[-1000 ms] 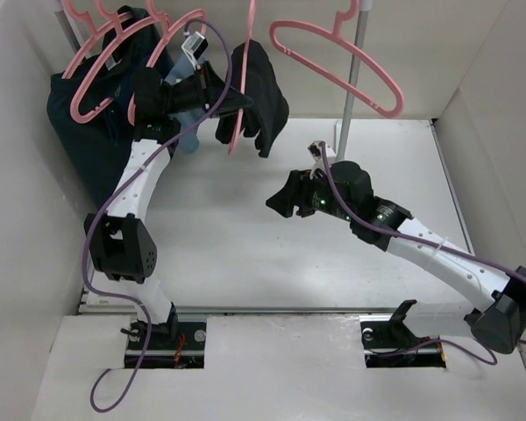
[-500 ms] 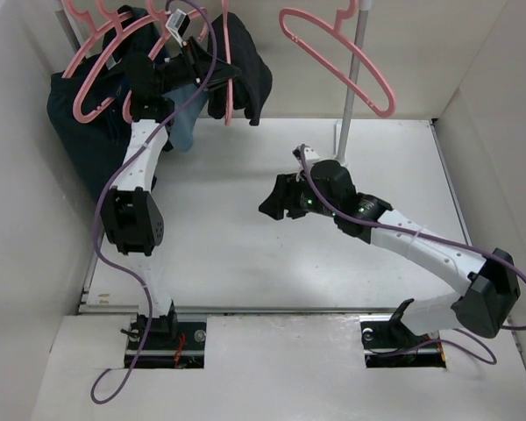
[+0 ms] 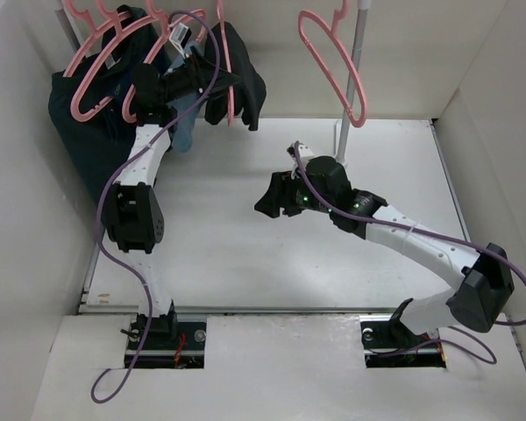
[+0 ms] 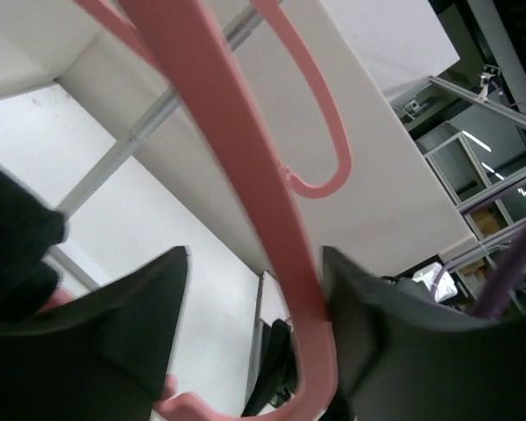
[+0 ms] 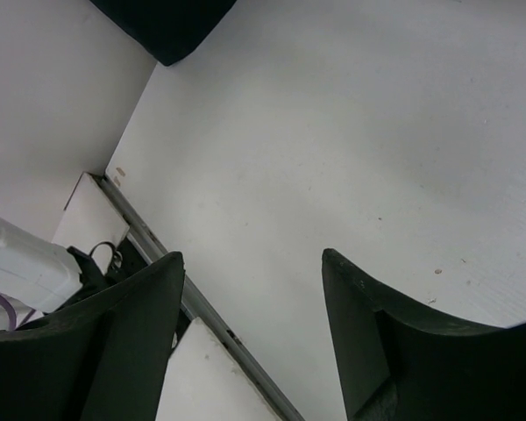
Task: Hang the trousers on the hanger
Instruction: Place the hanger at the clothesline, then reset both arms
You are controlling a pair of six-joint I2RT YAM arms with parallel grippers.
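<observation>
Our left tool (image 4: 254,294) had just loosened, jaws apart around the hanger (image 4: 237,158), which hung at the back with the trousers (image 3: 245,79) draped over it. Our right tool (image 5: 250,289) hovered open, empty, above the bench (image 3: 245,263). We judged the job nearly done.

— What is carried by the white bench (image 3: 245,254)?
— A grey upright pole (image 3: 344,132) is stood on it.
— And left of the pole?
— A dark navy garment (image 3: 79,149) is hung down at the far corner; whether the surface is touched cannot be told.
— Nearer than the pole?
— A metal strip (image 3: 272,309) is run along the near edge, and faint specks are seen.
</observation>
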